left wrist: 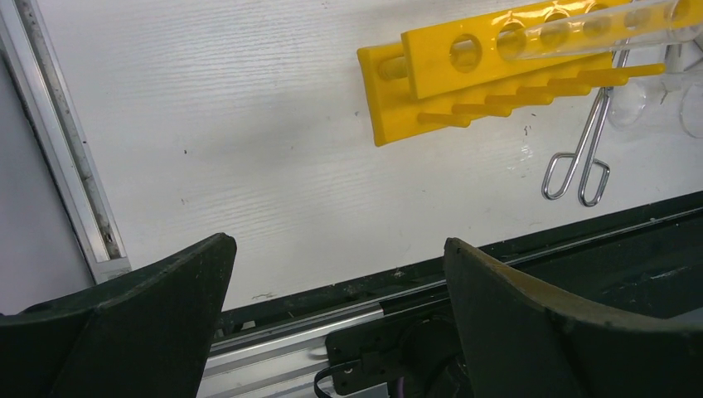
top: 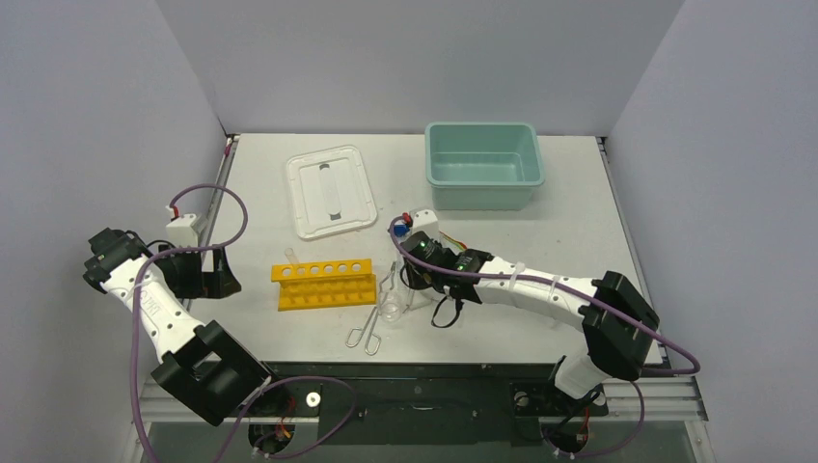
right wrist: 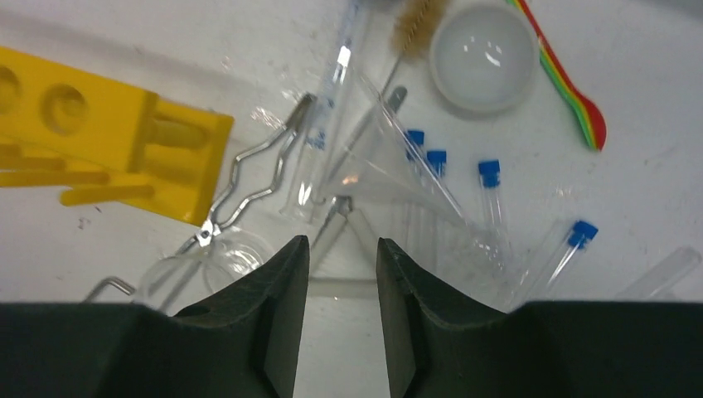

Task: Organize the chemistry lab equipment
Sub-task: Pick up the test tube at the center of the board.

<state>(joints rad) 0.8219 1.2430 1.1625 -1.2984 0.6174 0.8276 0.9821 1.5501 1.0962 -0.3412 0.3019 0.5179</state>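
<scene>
Right claw (right wrist: 342,245) narrowly parted, empty, lower centre; clear glass tubes (right wrist: 332,104) likely fragile, slippery, so grip mid-barrel gently. Left claw (left wrist: 338,249) wide open, empty.

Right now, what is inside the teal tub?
From above, the tub shows only its bare teal floor and inner walls; no item is visible inside. Its near wall covers a thin strip of floor, so something small there could not be seen.
</scene>
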